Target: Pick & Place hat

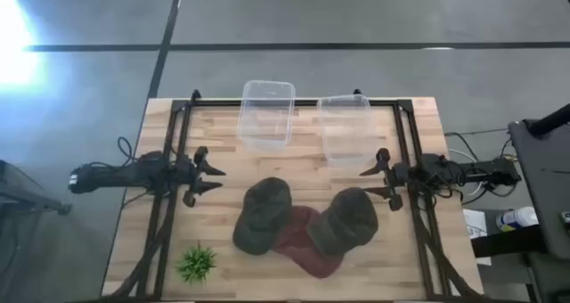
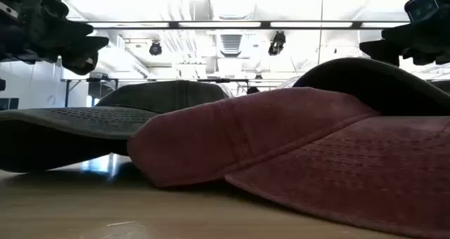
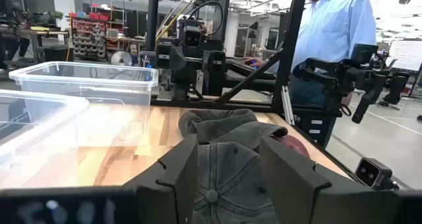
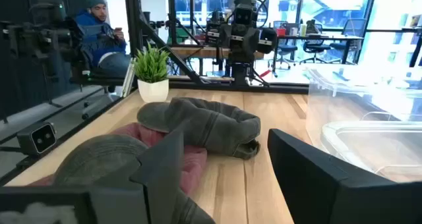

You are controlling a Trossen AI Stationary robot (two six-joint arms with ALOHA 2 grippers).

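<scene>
Three caps lie in a row on the wooden table near its front edge. A grey-green cap (image 1: 264,216) is on the left, a red cap (image 1: 303,245) in the middle, and a second grey-green cap (image 1: 344,221) on the right; both green caps overlap the red one. My left gripper (image 1: 212,176) is open and empty above the table, left of the caps. My right gripper (image 1: 372,181) is open and empty, right of the caps. The left cap also shows in the left wrist view (image 3: 231,178), and the caps show in the right wrist view (image 4: 198,122).
Two clear plastic bins (image 1: 266,113) (image 1: 346,127) stand at the table's far edge. A small potted green plant (image 1: 197,262) stands at the front left. Black frame rails (image 1: 169,205) run along both sides. People show beyond the table in the wrist views.
</scene>
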